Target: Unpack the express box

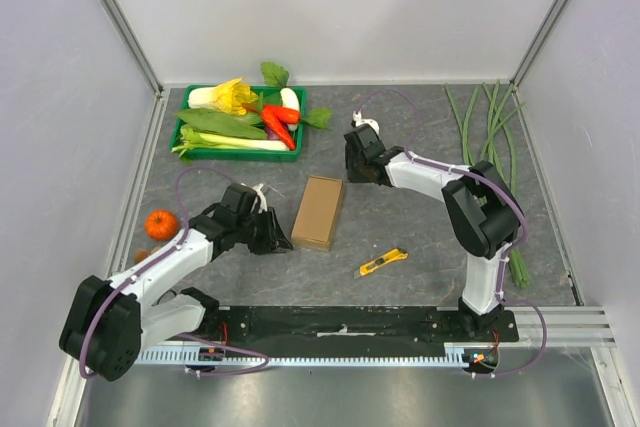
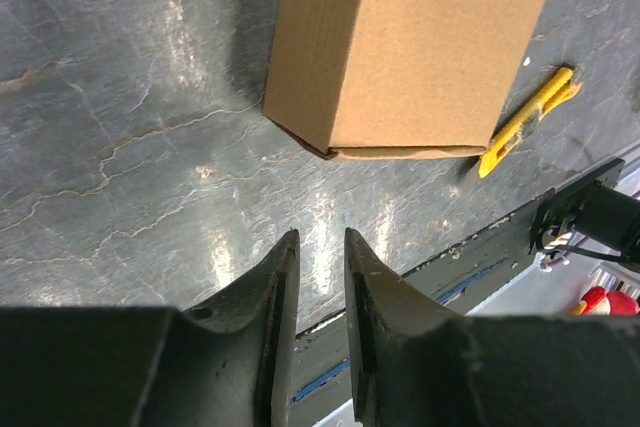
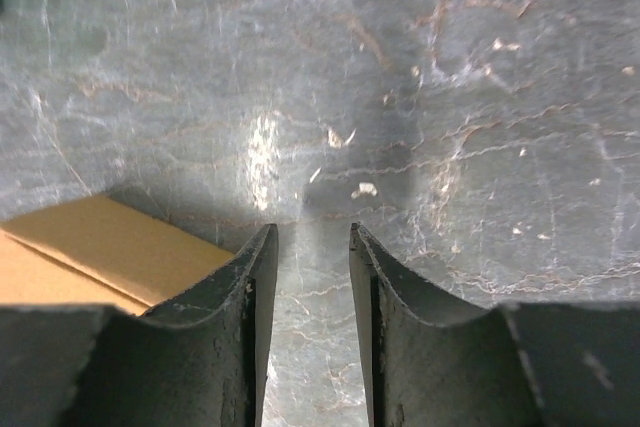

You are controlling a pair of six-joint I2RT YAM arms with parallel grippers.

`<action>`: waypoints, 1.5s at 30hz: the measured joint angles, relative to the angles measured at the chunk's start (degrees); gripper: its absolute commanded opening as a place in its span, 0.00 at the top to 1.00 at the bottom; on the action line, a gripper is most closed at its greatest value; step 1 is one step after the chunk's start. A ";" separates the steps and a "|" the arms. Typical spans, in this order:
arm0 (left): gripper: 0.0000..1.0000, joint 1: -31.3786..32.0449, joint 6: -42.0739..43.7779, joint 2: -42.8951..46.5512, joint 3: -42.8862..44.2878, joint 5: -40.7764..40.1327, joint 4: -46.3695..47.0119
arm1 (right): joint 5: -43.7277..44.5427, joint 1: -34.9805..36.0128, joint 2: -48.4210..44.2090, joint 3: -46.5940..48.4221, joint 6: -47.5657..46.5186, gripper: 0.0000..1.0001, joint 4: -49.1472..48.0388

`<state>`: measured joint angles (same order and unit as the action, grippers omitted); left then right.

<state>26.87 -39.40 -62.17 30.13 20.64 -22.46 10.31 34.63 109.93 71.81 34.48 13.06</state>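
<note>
The express box point(image 1: 319, 211) is a plain brown oblong cardboard box lying flat on the dark stone-pattern table, flaps closed. My left gripper point(image 1: 282, 239) sits low just left of the box's near end, not touching it. In the left wrist view the box point(image 2: 420, 37) lies beyond my left gripper point(image 2: 320, 232), whose jaws are a narrow gap apart and empty. My right gripper point(image 1: 351, 173) hovers by the box's far right corner. In the right wrist view my right gripper point(image 3: 312, 227) is slightly open and empty over bare table, with the box point(image 3: 90, 247) at lower left.
A yellow utility knife point(image 1: 383, 262) lies right of the box's near end and also shows in the left wrist view point(image 2: 527, 122). A green tray point(image 1: 186, 129) of vegetables stands at the back left. An orange point(image 1: 161, 224) sits at the left. Long green beans point(image 1: 490, 122) lie at the right.
</note>
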 measured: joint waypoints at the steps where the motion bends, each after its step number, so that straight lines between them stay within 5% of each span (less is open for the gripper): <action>1: 0.69 0.04 -0.15 -0.07 -0.24 -0.11 0.02 | 0.85 0.02 -0.07 0.42 0.17 0.57 0.24; 16: 0.68 0.90 -2.38 -6.62 -2.03 -1.11 5.75 | -2.49 0.31 5.07 9.25 -3.30 0.58 0.31; 26: 0.67 1.01 -3.02 -12.31 -0.57 -1.31 8.44 | -3.93 0.24 1.29 0.52 -5.68 0.58 0.37; 45: 0.61 -0.13 1.55 -31.19 21.09 -12.22 4.55 | 1.40 4.24 -24.68 -23.63 -3.48 0.51 5.77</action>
<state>26.74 -37.85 -93.36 51.22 8.43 -17.91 11.70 38.87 85.25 48.18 31.00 18.83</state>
